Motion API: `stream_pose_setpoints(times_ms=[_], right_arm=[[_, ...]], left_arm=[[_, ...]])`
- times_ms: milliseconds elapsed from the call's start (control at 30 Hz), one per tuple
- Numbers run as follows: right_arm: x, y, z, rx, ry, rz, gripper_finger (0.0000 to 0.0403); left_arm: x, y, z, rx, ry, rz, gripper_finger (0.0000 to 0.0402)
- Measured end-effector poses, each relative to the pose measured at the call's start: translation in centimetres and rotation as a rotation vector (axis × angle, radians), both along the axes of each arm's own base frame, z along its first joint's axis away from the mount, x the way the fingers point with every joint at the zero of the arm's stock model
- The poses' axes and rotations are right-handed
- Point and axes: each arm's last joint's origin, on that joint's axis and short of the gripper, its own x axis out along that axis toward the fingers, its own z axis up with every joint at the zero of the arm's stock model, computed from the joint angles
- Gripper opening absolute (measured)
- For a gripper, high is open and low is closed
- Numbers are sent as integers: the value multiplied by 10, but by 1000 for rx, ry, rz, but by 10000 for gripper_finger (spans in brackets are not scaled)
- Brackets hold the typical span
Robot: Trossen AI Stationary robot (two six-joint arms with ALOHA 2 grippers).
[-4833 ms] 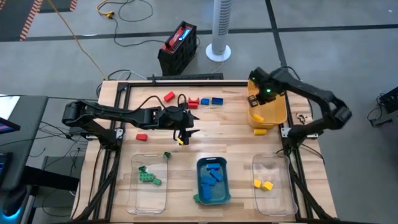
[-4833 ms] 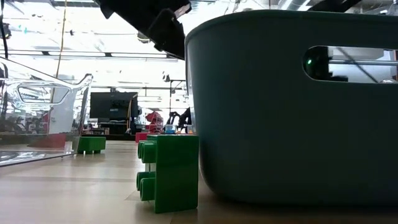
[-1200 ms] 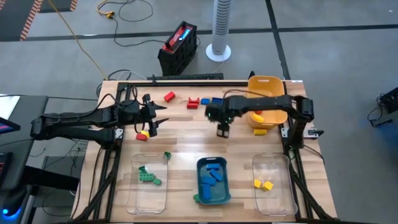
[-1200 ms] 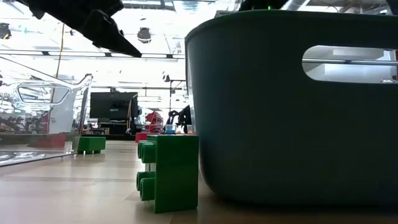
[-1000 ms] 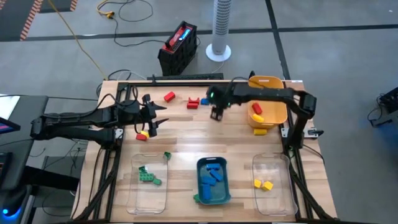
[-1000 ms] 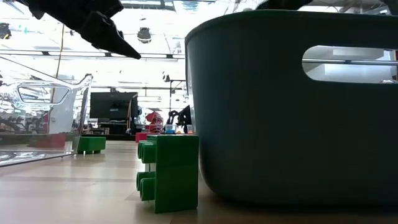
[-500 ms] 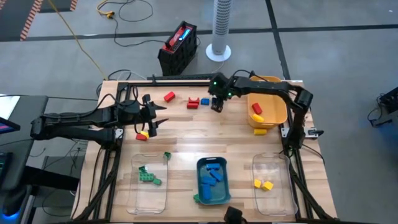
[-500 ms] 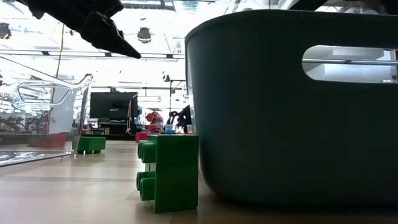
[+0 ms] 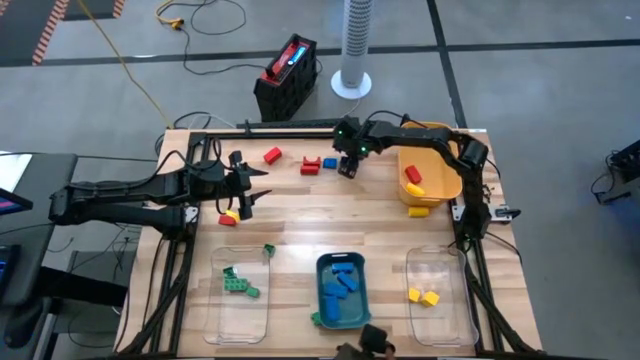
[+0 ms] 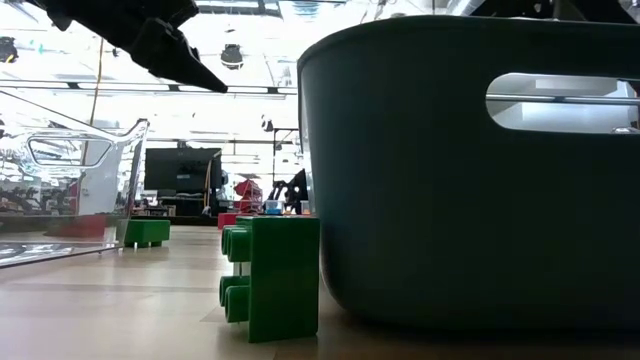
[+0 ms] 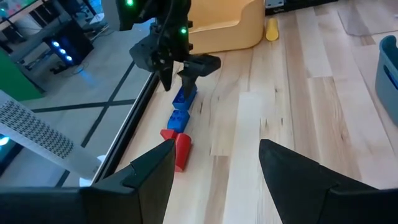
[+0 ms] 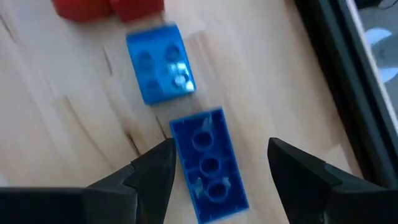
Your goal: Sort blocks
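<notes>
Evenly lit from overhead in the high view, with soft, short shadows under both arms on the pale wooden table (image 9: 330, 225). Strongly backlit in the low view: ceiling lights blown out to white, the teal bin (image 10: 470, 170) reduced to a dark mass, the green block (image 10: 272, 275) sharp, the room behind hazy. Bright glints along the clear bin (image 10: 70, 170). Motion blur across the right wrist view, smearing the long blue block (image 12: 208, 165) and the square blue block (image 12: 160, 62); near fingers soft. Mild stretching at the left wrist view's edges.
</notes>
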Motion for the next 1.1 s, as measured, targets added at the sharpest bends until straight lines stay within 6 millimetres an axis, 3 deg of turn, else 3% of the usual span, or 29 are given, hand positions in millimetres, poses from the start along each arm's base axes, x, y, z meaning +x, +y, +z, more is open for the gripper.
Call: stream_pose_setpoints(times_ms=[167,467,567,733,800,933,1100], right_arm=[[-3,-1,-11,66,35,12,265],[8,21,-25,64,125,102,260],[9,23,-26,59,137,107,229],[8,29,-23,69,158,108,134],[4,33,-18,85,185,110,106],[-4,49,5,106,211,95,104],[-8,99,55,128,141,104,104]], left_arm=[[0,0,0,0,3,0,226],[0,0,-1,-4,12,0,226],[0,0,-1,-7,11,2,226],[0,0,-1,-8,10,2,226],[-1,0,-2,-9,17,2,226],[-3,-1,-4,-17,45,2,226],[-2,0,-3,-28,25,8,226]])
